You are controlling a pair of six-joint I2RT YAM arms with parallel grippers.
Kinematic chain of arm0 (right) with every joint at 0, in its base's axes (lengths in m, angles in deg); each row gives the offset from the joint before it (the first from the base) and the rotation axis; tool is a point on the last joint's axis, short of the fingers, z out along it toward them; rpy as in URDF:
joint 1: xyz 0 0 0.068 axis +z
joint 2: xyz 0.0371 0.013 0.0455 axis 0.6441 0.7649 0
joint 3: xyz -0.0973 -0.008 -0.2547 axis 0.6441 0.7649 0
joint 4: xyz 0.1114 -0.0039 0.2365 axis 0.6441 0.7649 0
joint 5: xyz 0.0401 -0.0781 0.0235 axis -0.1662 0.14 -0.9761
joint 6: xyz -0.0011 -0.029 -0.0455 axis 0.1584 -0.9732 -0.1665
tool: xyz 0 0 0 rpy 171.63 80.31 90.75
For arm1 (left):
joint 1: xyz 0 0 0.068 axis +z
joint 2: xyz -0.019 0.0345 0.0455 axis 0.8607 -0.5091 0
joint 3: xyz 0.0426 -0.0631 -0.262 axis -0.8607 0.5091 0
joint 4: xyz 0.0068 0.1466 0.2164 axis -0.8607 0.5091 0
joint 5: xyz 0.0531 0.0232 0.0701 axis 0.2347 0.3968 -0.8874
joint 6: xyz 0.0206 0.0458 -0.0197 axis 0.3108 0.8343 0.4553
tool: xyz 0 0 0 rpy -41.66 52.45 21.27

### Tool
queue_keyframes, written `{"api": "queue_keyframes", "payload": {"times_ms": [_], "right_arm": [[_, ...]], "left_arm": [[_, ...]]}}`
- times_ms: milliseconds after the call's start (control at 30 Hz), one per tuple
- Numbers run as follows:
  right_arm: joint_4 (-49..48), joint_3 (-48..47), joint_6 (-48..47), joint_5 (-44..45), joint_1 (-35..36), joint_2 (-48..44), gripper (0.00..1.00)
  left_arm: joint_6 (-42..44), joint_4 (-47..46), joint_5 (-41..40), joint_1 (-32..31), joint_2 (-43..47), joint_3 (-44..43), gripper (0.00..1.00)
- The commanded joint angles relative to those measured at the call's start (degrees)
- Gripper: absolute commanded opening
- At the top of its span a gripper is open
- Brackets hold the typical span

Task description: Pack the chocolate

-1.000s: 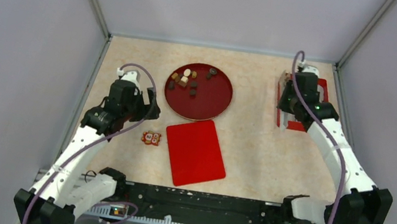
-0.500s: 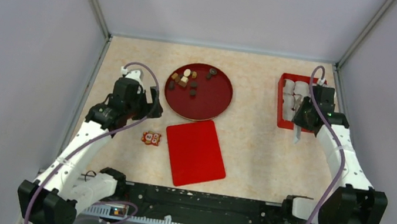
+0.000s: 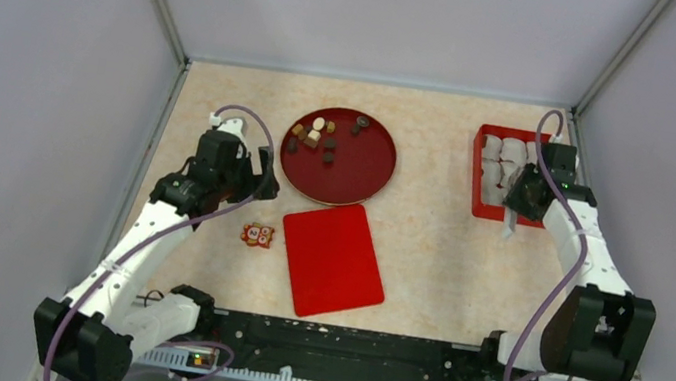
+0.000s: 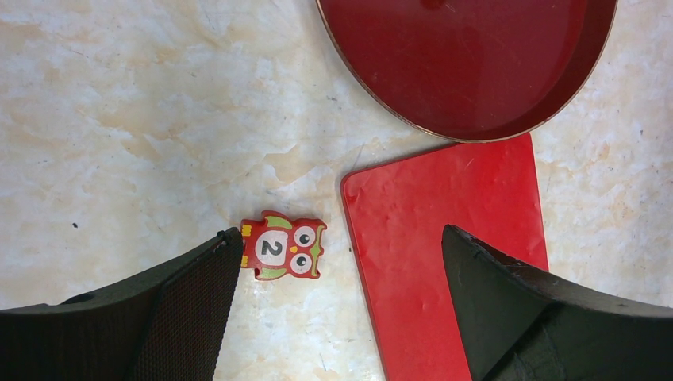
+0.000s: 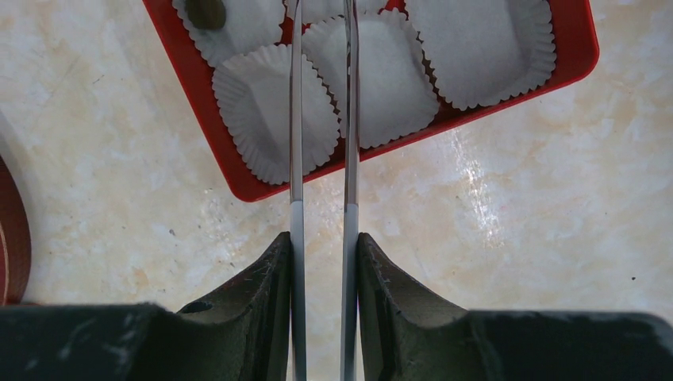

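The chocolate (image 3: 314,136) lies as a small group of brown, tan and white pieces in the far left part of the round red plate (image 3: 361,179), which stands on the surface (image 3: 425,254). One dark piece (image 5: 205,12) is not on the plate. It sits inside a white paper cup (image 5: 274,111) in the red tray (image 5: 238,186), well to the right of the plate.

The left tool (image 4: 341,238) hangs over the surface at the near left of the plate, and its fingers are spread wide with nothing between them. Under it lies an owl tile (image 4: 283,248) with the number 2. The left finger does not touch the tile. A flat red board (image 4: 428,206) lies just beside the near rim of the plate.

The right tool (image 5: 321,238), far to the right of the plate, is closed on metal tweezers (image 5: 295,159). The two blades reach over the tray with a narrow gap between them. Their tips are outside the wrist view.
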Motion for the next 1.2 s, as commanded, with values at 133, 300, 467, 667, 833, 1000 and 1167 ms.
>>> {"api": "queue_keyframes", "payload": {"times_ms": [133, 300, 467, 667, 833, 1000, 1167], "right_arm": [[-5.0, -4.8, 0.7, 0.6, -0.4, 2.1, 0.27], [-5.3, -5.2, 0.6, 0.6, -0.4, 2.4, 0.35], [-5.0, -5.6, 0.6, 0.2, -0.4, 2.2, 0.36], [-3.6, -6.9, 0.7, 0.2, -0.4, -1.7, 0.33], [-1.3, -11.3, -0.1, -1.9, 0.2, -5.6, 0.33], [2.8, -16.8, -2.2, 3.4, 10.1, -5.6, 0.33], [2.9, -19.1, -1.1, 5.3, 23.1, -3.1, 0.32]], "left_arm": [[1.1, -2.2, 0.1, 0.3, 0.5, -2.0, 0.99], [1.0, -2.0, 0.0, 0.3, 1.0, -1.6, 0.99], [1.0, -1.9, -0.3, 0.3, 1.3, -1.4, 0.99], [1.0, -1.8, -0.4, 0.3, 1.4, -1.5, 0.99], [0.9, -2.1, 0.0, 0.3, 0.8, -1.6, 0.99], [0.2, -2.9, 0.8, 0.3, 0.3, -1.8, 0.99], [-0.6, -2.8, 0.2, 0.3, 0.0, -1.8, 0.99]]}}
